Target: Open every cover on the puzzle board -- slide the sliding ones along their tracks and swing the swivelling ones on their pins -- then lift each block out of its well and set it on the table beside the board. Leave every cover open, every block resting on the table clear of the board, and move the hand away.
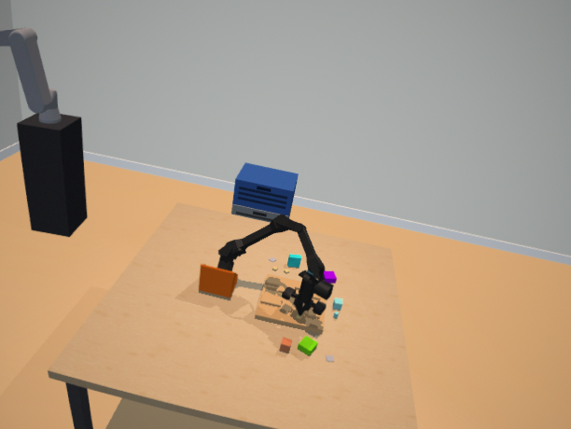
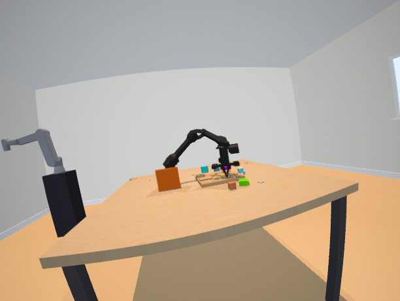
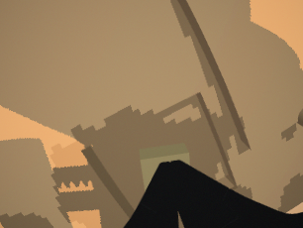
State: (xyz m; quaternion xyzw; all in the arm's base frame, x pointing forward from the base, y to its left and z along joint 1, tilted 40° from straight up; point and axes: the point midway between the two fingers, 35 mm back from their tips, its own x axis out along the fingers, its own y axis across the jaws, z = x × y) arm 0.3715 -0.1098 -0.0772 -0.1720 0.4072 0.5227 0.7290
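Observation:
The wooden puzzle board (image 1: 267, 311) (image 2: 206, 185) lies flat on the table, its right part hidden by the arm and shadow. My gripper (image 1: 300, 313) (image 2: 227, 177) (image 3: 170, 171) is shut and empty, fingertips down, low over the front right part of the board. In the wrist view a pale green square block (image 3: 150, 170) shows just beyond the fingertips, partly hidden by them. Thin raised strips (image 3: 216, 139) stand around it. The view does not show whether the tips touch anything. Which covers are open cannot be told from here.
A green block (image 1: 307, 345) (image 2: 244, 182) and a reddish block (image 1: 285, 345) (image 2: 231, 185) lie in front of the board. A cyan block (image 1: 294, 260) (image 2: 204, 169) is behind, with purple (image 1: 329, 277) and light blue (image 1: 338, 303) ones to the right. An orange panel (image 1: 216, 282) (image 2: 168, 179) stands left.

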